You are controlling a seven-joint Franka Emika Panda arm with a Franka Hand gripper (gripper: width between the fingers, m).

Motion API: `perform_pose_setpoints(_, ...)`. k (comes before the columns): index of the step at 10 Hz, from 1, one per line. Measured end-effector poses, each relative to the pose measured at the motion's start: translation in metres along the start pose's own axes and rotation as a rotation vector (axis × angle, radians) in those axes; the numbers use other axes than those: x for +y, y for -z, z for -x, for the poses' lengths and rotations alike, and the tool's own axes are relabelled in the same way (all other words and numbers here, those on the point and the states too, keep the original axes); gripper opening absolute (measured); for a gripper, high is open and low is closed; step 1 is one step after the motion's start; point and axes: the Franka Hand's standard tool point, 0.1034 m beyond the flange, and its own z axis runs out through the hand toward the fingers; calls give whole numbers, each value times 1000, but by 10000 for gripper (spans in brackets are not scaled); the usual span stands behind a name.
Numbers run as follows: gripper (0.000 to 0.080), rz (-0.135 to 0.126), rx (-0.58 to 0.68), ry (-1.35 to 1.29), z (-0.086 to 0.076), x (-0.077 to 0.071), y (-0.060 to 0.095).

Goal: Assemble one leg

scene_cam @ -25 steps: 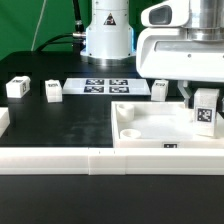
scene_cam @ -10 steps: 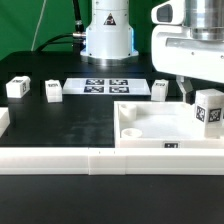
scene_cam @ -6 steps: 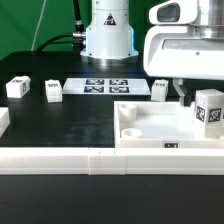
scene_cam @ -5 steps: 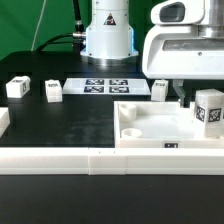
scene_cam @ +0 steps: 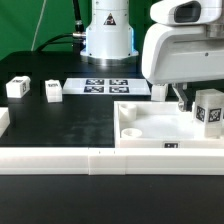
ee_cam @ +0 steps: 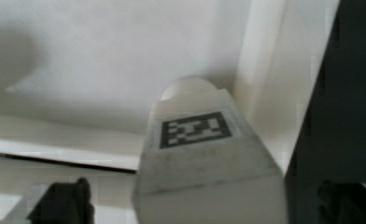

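Note:
One leg [scene_cam: 208, 110], a small white block with a black-and-white tag, stands upright in the right corner of the large white panel [scene_cam: 150, 128]. My gripper [scene_cam: 192, 97] hangs over that corner. In the wrist view the leg [ee_cam: 201, 140] sits between my two dark fingers [ee_cam: 64, 203], with a gap on each side. The gripper [ee_cam: 206, 207] is open and not touching the leg. Three more legs lie on the black table: two at the exterior view's left [scene_cam: 16, 87] [scene_cam: 52, 91] and one behind the panel [scene_cam: 159, 90].
The marker board [scene_cam: 105, 86] lies at the back middle in front of the robot base [scene_cam: 107, 35]. A white rail [scene_cam: 60, 160] runs along the table's front edge. A round hole [scene_cam: 130, 130] shows in the panel's near left corner.
The gripper carried the leg slightly to the exterior view's right, then let it go. Since then the hand has turned. The leg has stayed standing in the panel's corner.

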Motion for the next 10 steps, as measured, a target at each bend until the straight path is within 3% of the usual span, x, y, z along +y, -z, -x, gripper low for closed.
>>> perform_pose_setpoints(1, 521, 0, 0, -2, 0, 0, 0)
perform_pose_setpoints(3, 291, 0, 0, -2, 0, 0, 0)
perform_pose_setpoints(6, 291, -1, 0, -30, 0, 0, 0)
perform_pose_setpoints(10, 291, -15, 2, -566, 2, 3, -1)
